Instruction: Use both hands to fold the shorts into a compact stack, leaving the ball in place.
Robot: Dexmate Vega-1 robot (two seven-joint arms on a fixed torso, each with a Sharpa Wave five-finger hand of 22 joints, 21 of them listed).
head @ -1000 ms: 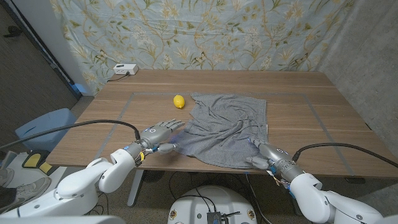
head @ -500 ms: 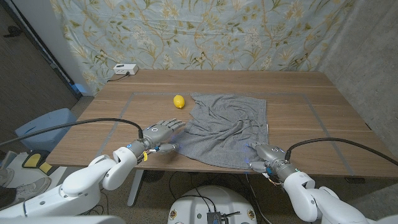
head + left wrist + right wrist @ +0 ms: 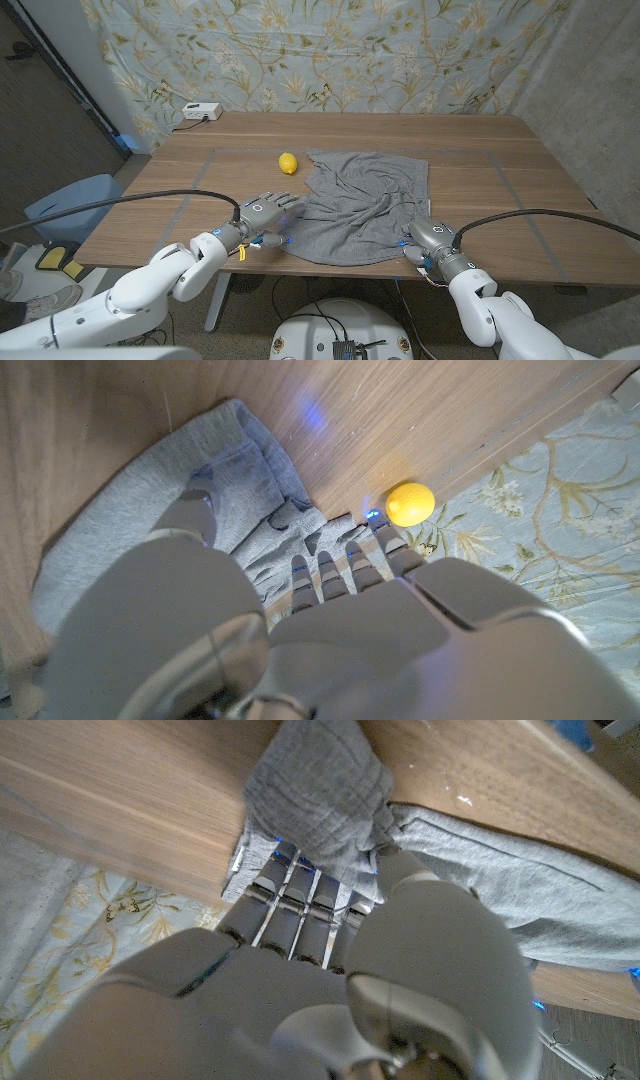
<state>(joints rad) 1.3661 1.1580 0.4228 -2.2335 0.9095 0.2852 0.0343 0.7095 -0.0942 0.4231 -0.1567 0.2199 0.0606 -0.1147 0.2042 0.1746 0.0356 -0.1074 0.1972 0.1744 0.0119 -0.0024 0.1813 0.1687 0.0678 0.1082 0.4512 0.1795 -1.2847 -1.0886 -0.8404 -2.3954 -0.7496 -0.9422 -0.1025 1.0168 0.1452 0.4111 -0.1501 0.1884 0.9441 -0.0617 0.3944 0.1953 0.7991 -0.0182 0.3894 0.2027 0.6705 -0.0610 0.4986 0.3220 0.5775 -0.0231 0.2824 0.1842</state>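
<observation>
over the last second the near hem of the grey shorts (image 3: 365, 205) has lifted off the table (image 3: 520, 190) edge as our right hand (image 3: 428, 240) drew in, so we judge the first fold begun. our right hand grips that bunched corner, our left hand (image 3: 265, 216) presses open-fingered on the left edge, and the yellow ball (image 3: 288, 162) sits just beside the far corner

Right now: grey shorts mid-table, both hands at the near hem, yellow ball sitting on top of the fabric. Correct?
Not quite. The head view shows the yellow ball on bare wood just beside the grey shorts, not on them. The left hand and right hand are at the near hem.
</observation>
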